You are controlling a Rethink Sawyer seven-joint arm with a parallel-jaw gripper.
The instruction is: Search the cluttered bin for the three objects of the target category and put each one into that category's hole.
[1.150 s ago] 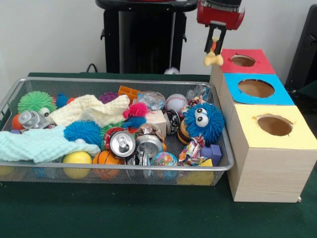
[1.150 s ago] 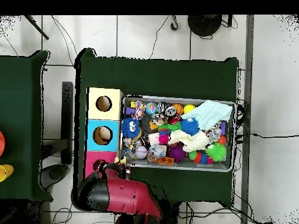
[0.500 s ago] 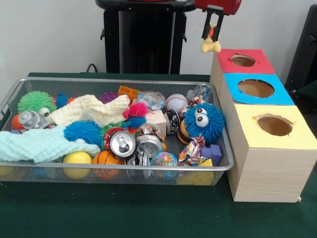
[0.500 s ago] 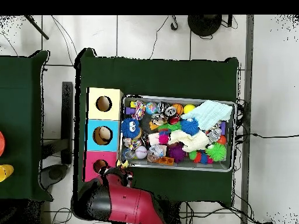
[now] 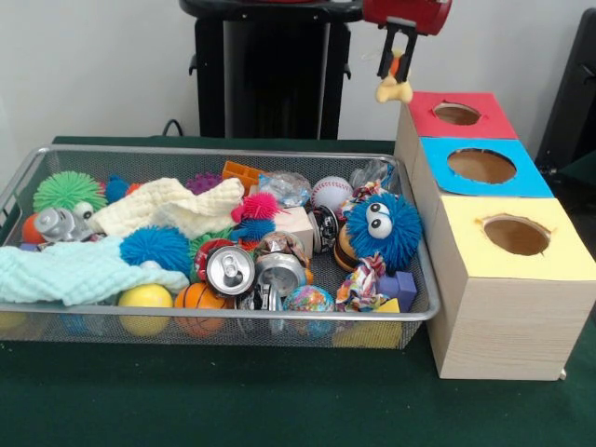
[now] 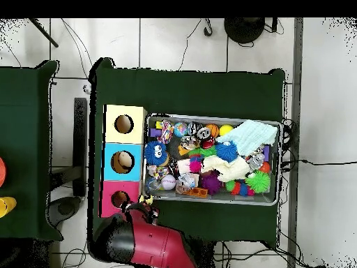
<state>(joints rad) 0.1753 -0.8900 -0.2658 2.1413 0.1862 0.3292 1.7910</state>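
My gripper (image 5: 396, 63) hangs high at the back, just left of the red box (image 5: 484, 116), shut on a small cream bone-shaped toy (image 5: 394, 89) that dangles from its fingers. Seen from overhead, the gripper (image 6: 144, 205) sits beside the red box (image 6: 110, 190), near the bin's corner. The red hole (image 5: 456, 114) lies to the right of the toy. The wire bin (image 5: 93, 152) holds a blue fuzzy creature with eyes (image 5: 383, 227), a baseball (image 5: 331, 192), crushed cans (image 5: 230, 270), spiky balls and cloths.
Three boxes stand in a row right of the bin: red, blue (image 5: 484, 166) and yellow (image 5: 515, 234), each with a round hole. The blue hole (image 6: 122, 161) shows something inside. A black pedestal (image 5: 270, 74) stands behind the bin.
The gripper rose with the bone toy and shifted slightly left, away from the red box; the bin contents have not moved.
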